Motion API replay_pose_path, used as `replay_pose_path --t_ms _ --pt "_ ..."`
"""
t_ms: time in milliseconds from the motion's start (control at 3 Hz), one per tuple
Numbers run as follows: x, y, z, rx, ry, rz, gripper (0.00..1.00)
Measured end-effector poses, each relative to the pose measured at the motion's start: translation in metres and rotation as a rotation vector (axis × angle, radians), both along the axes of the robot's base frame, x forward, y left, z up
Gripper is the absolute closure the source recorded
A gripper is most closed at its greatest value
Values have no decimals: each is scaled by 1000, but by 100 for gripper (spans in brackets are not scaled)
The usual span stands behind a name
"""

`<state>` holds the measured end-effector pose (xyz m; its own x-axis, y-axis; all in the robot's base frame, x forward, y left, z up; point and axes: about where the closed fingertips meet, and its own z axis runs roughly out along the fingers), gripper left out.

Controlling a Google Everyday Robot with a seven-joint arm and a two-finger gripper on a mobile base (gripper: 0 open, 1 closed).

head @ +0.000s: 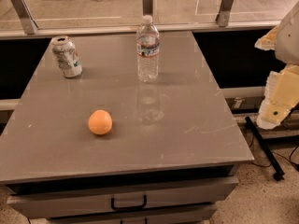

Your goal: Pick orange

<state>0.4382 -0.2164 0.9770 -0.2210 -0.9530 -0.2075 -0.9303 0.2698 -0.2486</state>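
The claw (274, 112) hangs at the far right edge of the view, off the desk's (196, 143) right side and out over the floor, at about the level of the desk's middle. It shows as cream and pale yellow blocks below a white part of the arm, pointing downward. It is fully open; nothing is seen in its grasp, and it touches none of the things on the desk.

The orange (100, 122) lies on the grey desk top, in the left half and towards the near edge. It is round, smooth and pale orange, it sits alone on bare surface, and it is well apart from the claw.

Farther back, near the far left corner, a soda can (67, 56) stands upright, silvery with green markings. A water bottle (147, 48) stands upright near the middle of the far edge, clear with a white cap and a label around its upper part; its faint reflection shows on the desk in front of it. Can, bottle and orange are all apart from one another, and the orange is the nearest of the three to the camera.

Below the desk top a drawer front carries a dark handle (128, 203). Behind the desk runs a railing of glass panes held by metal posts (147, 1).
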Motion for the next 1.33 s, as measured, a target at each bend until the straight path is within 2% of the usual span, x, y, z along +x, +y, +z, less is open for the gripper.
replay_pose_path --t_ms 333,667,1000,1333 --pt "0 3 1 -2 -2 6 0" --pt "6 54 -18 -55 23 85 0" --pt "8 158 -54 -92 66 272 0" --pt "-12 260 -84 -89 117 487 0"
